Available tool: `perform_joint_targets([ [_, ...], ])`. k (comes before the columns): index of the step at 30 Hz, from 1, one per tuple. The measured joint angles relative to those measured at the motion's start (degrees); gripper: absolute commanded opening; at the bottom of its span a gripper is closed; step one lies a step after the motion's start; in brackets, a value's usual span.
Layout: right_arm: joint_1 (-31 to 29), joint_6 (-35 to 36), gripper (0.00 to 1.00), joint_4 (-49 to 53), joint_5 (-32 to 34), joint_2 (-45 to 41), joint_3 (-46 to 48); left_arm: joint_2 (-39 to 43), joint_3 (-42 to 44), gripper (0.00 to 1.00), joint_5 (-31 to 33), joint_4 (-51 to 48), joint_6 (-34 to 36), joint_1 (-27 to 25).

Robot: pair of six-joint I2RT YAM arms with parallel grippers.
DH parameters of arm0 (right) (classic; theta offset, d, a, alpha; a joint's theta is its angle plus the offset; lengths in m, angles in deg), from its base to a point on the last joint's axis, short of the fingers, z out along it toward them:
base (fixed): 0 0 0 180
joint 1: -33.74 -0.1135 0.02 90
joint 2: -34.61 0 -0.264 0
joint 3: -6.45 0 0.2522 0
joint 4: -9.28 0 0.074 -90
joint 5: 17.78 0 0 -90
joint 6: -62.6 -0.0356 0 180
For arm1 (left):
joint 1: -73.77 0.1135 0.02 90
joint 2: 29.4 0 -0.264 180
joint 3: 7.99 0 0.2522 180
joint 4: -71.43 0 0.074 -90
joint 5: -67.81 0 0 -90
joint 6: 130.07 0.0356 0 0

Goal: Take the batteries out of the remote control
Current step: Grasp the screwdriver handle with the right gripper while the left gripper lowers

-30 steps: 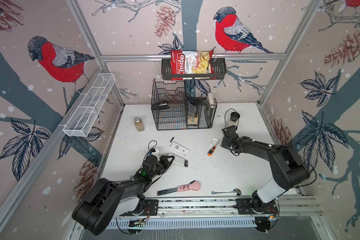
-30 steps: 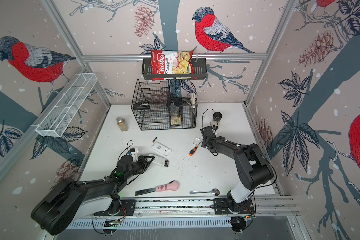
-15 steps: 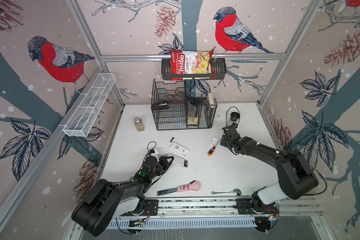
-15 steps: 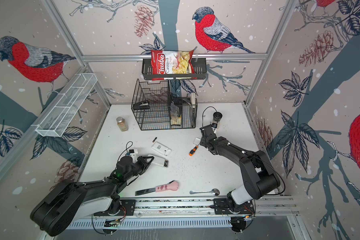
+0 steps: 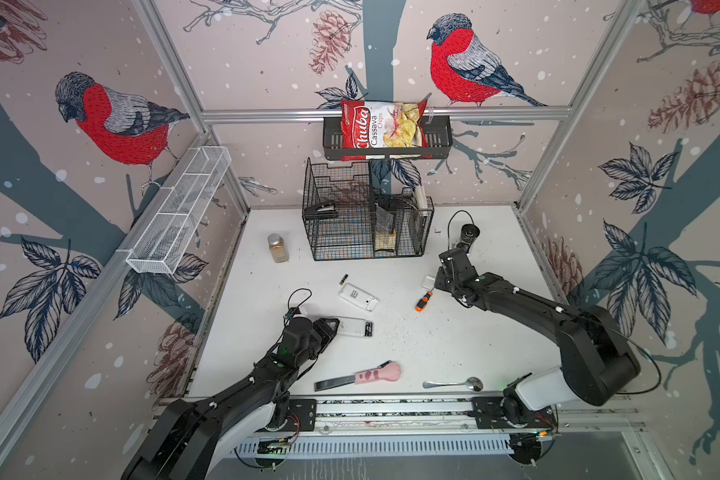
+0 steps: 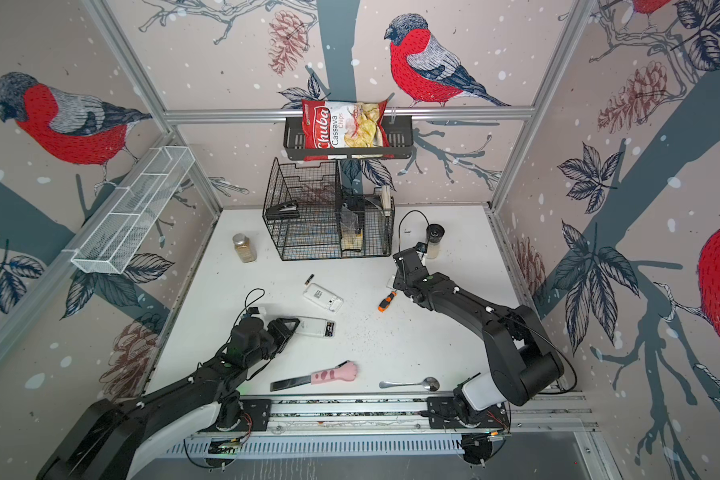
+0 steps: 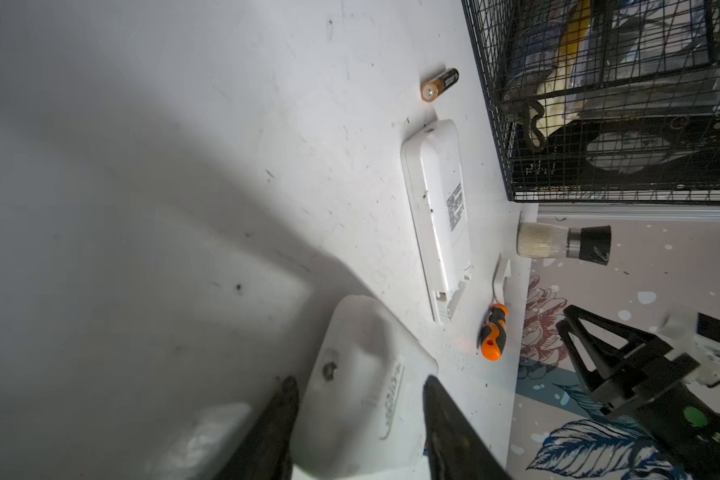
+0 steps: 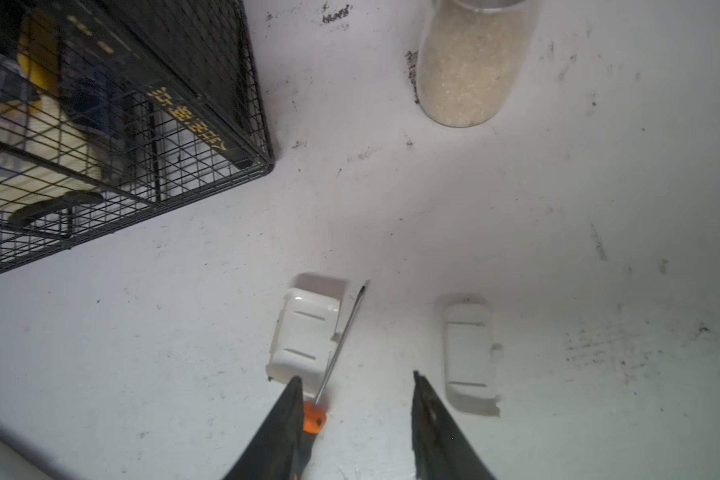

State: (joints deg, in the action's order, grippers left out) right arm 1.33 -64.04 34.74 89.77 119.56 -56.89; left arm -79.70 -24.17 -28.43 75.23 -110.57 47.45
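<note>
Two white remote controls lie back up mid-table. The near remote [image 5: 352, 327] [image 6: 313, 327] shows black batteries [image 5: 368, 329] in its open compartment. My left gripper [image 5: 329, 327] [image 7: 360, 380] is open, its jaws astride that remote's [image 7: 358, 395] other end. The far remote [image 5: 358, 297] [image 7: 437, 216] has an empty compartment. One loose battery [image 5: 343, 279] [image 7: 439, 85] lies just beyond it. My right gripper [image 5: 440, 284] [image 8: 356, 376] hangs open and empty over the table, between two white battery covers [image 8: 304, 332] [image 8: 470, 357].
An orange-and-black screwdriver [image 5: 423, 301] [image 8: 341, 332] lies beside one right finger. A wire cage [image 5: 366, 224] stands at the back, with a spice jar [image 5: 278, 248] to its left and a grinder [image 5: 468, 237] to its right. A pink-handled knife [image 5: 362, 376] and spoon [image 5: 454, 383] lie near the front rail.
My left gripper's jaws have spread apart around the near remote's end. The right gripper has shifted slightly and opened a little wider.
</note>
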Motion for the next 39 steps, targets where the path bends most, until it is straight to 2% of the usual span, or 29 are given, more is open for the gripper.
perform_joint_targets([
  [7,-3.63,-2.51,0.49,1.66,-0.04,-0.70,-0.44,5.25,-2.82,0.55,3.91,-12.72,0.46,0.00],
  [16,-8.83,-8.94,0.64,3.43,-1.46,-1.03,1.36,6.29,-6.05,0.56,7.58,-21.51,2.03,0.00],
  [22,-9.86,-13.27,0.66,3.32,-3.26,0.59,3.63,5.49,-8.11,0.56,8.22,-24.74,3.61,0.00],
  [28,-10.40,-14.49,0.64,2.10,-4.57,5.07,2.75,5.22,-10.29,0.56,8.74,-26.93,5.42,0.00],
  [39,-10.80,-14.27,0.45,0.90,-4.28,10.01,1.55,4.52,-12.94,0.56,9.40,-27.85,7.48,0.00],
])
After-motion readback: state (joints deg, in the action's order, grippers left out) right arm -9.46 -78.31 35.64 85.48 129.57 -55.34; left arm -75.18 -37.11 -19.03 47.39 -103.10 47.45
